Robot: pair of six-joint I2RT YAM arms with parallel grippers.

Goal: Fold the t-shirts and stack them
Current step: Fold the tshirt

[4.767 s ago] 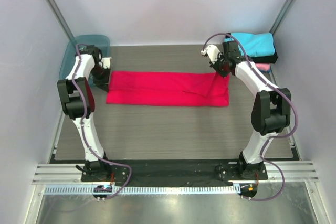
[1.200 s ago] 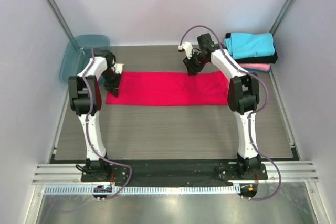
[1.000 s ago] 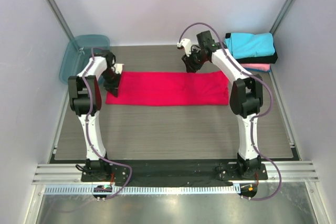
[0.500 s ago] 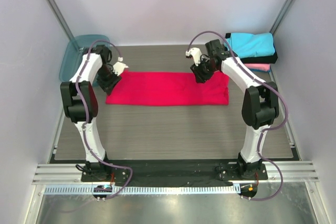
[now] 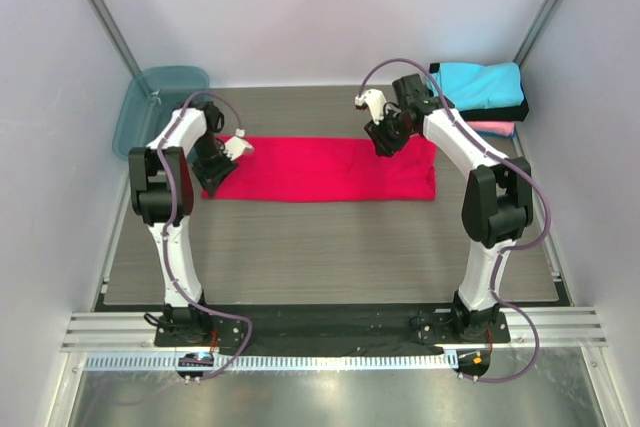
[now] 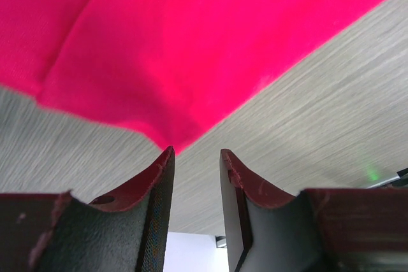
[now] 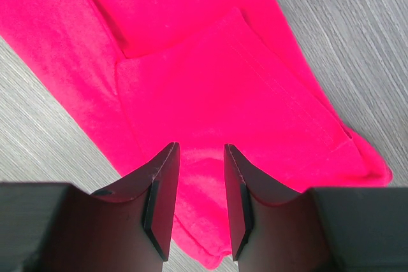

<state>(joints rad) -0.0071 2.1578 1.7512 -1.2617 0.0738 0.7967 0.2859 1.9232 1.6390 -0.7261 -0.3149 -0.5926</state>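
Non-task items: one bin, one counter, surrounding walls.
A translucent teal plastic bin (image 5: 160, 97) is set at the far left corner of the grey wood-grain counter (image 5: 330, 247), against a pale wall (image 5: 300, 7); a metal rail (image 5: 110, 332) is fixed along the near edge.

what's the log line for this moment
left gripper: open, at left corner of red t-shirt | right gripper: open, over its right part | shirt: flat, not stacked

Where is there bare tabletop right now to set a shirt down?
Widest free patch: the table between the near edge of the red shirt and the arm bases. A narrower strip lies between its far edge and the back wall. Crowded: the far right corner with the stacked shirts, and the far left corner by the teal bin.
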